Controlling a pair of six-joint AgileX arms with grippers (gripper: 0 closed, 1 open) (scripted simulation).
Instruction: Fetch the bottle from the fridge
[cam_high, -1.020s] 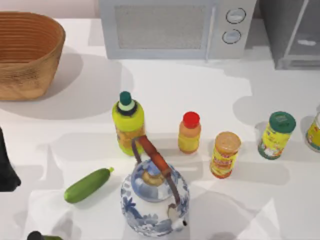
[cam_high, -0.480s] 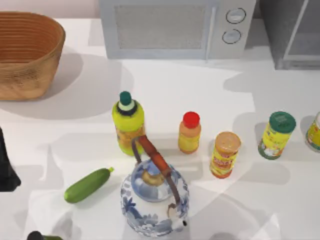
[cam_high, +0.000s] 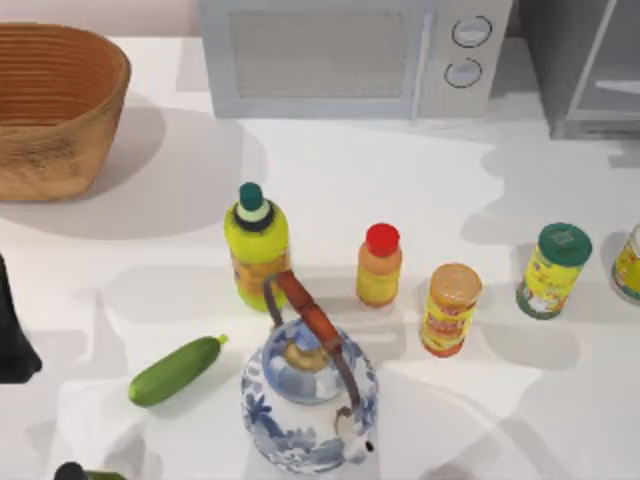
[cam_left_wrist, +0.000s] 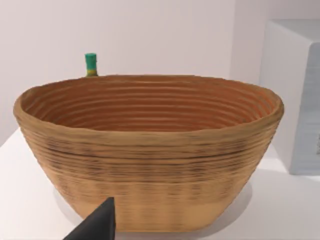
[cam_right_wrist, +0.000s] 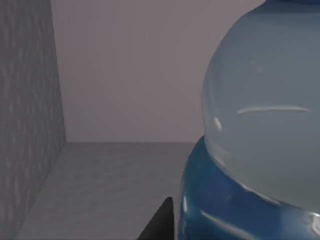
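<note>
Counter layout: basket far left at back, microwave back centre, fridge back right corner. Mid row L to R: tall bottle, small bottle, can, canister. Teapot in front of tall bottle, touching or just beside. Cucumber left of teapot. Bottle inside fridge, on its floor.

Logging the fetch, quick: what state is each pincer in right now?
Left pincer: parked facing the wicker basket; state cannot be told.
Right pincer: inside the fridge, right against the bottle; grip cannot be told.
</note>
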